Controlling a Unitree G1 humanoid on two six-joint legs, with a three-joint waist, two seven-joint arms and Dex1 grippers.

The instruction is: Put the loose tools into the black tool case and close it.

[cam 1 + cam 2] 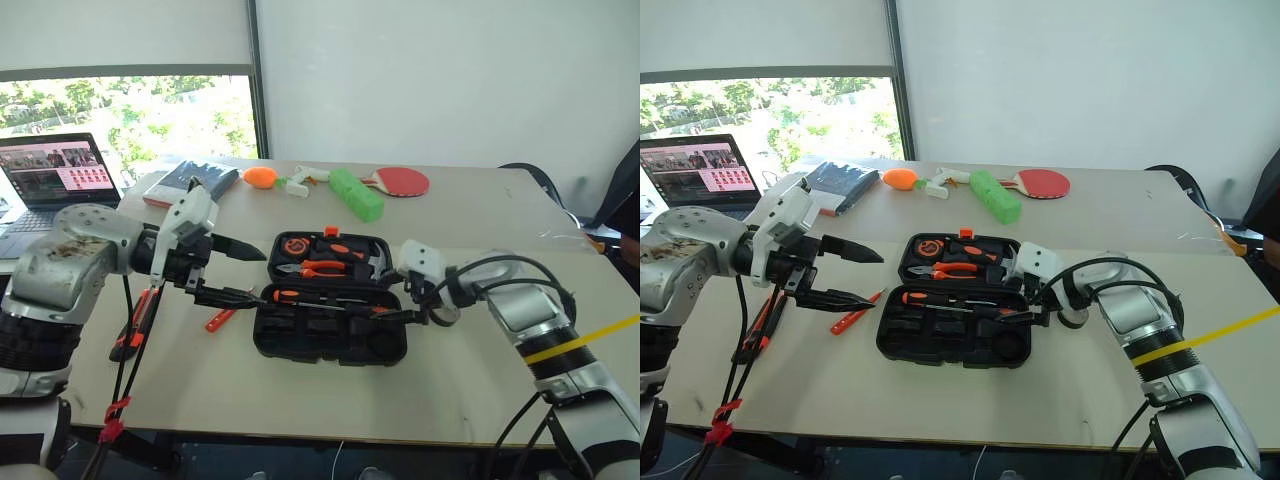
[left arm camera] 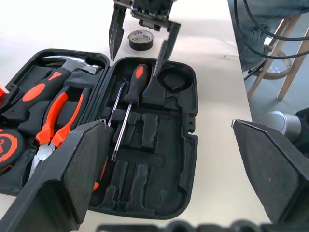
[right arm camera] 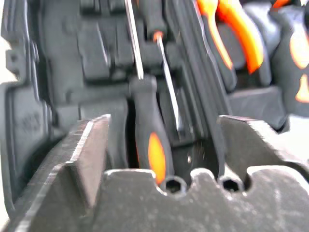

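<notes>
the black tool case (image 1: 330, 340) lies open flat near the middle of the worktop (image 1: 300, 400), closer to its near edge, both moulded halves showing tool-shaped slots. the far half holds orange-handled pliers (image 1: 318, 268), a hammer (image 2: 72, 63) with a black and orange grip, and a round orange and black tape measure (image 1: 295, 245); an orange latch (image 1: 331, 232) sits on its far rim. the near half holds a black-orange screwdriver (image 2: 130, 96) and a thinner screwdriver (image 2: 116, 104) beside it, with most other slots vacant. a small black tape roll (image 2: 141, 39) rests on the worktop just past the case's right end; it carries pale lettering too small to read. an orange tool (image 1: 855, 318) lies on the worktop left of the case.

the right gripper (image 2: 140, 41) hangs over the right end of the near half, its fingers apart and clasping nothing, the screwdriver handle lying between them. the left gripper (image 1: 235, 272) hovers off the case's left end, fingers spread wide with nothing between them.
</notes>
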